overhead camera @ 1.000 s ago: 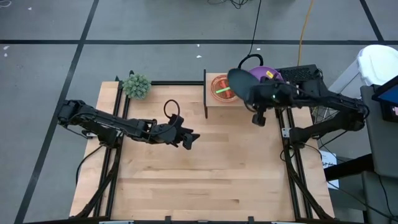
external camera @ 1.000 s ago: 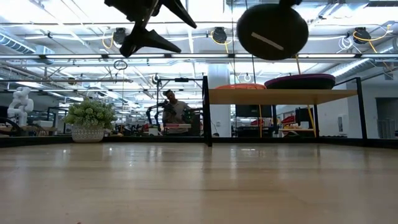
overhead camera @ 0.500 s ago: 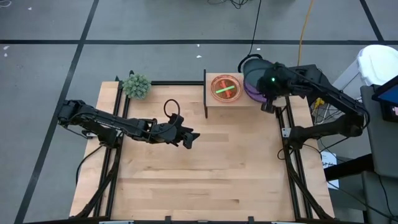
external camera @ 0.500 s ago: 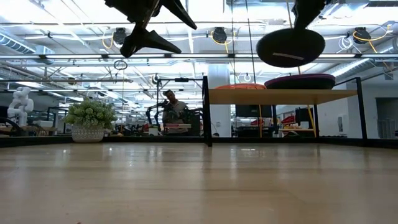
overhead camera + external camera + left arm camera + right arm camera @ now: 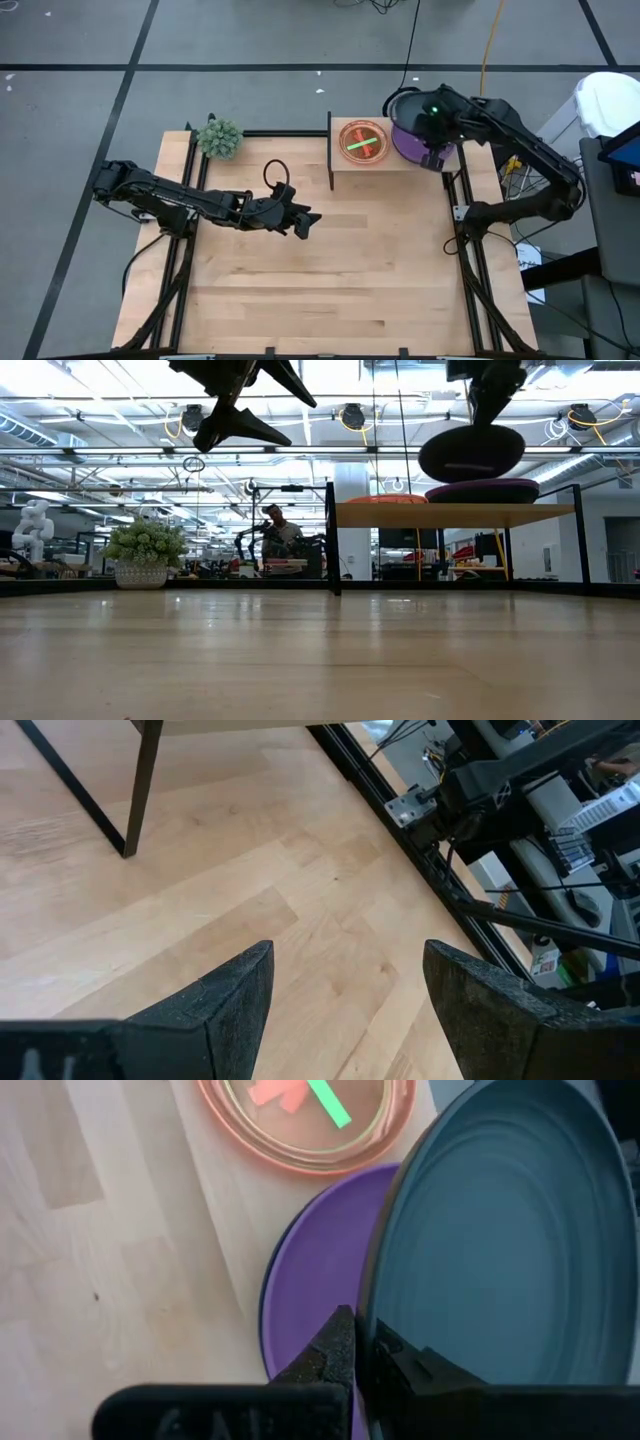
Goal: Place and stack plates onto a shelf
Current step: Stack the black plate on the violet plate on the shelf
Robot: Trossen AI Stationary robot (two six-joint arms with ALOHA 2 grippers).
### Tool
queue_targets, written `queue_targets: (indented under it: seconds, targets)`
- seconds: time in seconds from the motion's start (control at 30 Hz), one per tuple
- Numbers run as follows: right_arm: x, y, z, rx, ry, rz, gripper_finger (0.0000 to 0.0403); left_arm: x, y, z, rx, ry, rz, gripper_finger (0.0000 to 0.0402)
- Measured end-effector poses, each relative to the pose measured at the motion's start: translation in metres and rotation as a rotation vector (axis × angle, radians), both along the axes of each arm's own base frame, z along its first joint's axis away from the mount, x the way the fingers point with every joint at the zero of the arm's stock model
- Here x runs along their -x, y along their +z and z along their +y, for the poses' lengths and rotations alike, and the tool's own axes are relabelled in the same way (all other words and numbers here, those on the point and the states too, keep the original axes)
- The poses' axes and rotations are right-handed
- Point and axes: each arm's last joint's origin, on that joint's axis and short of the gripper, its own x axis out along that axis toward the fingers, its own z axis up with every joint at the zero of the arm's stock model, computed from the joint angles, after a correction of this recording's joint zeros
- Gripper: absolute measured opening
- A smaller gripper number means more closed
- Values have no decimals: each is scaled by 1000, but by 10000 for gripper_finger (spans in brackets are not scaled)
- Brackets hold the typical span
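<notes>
**Count, as visible**

- Shelf point(image 5: 385, 160): 1, far side of the worktop point(image 5: 320, 270).
- Teal plate point(image 5: 500, 1240): 1, clamped in the right tool point(image 5: 362, 1342).
- Purple plates point(image 5: 315, 1295): a stack of at least 1; layers can't be separated.
- Pink-red plate stack point(image 5: 363, 141): 1 stack, green showing inside; exact number can't be told.
- Plant point(image 5: 219, 137): 1, far left.
- Arms: 2; left tool point(image 5: 345, 990) with fingers apart, holding nothing.
- Person point(image 5: 277, 532): 1, in the room behind.

R hand point(image 5: 355, 1342) clamped, L hand point(image 5: 345, 982) open
</notes>
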Motion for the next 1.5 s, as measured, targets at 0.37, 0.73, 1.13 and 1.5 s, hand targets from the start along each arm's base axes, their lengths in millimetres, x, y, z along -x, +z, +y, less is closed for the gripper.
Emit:
queue_targets:
  seconds: [0.37,0.73,1.13,1.5]
  targets:
    - [-10,-13,-11,-68,-61,57,3,0,0,0,0,0,0,261]
    - [-10,-13,-10,-80,-85,54,4,0,0,0,-15,-9,6,261]
    - [-12,-35,-12,-124,-146,81,5,0,0,0,-12,-23,8,261]
    - [-15,-37,-15,-112,-171,46,11,0,0,-1,3,-25,6,261]
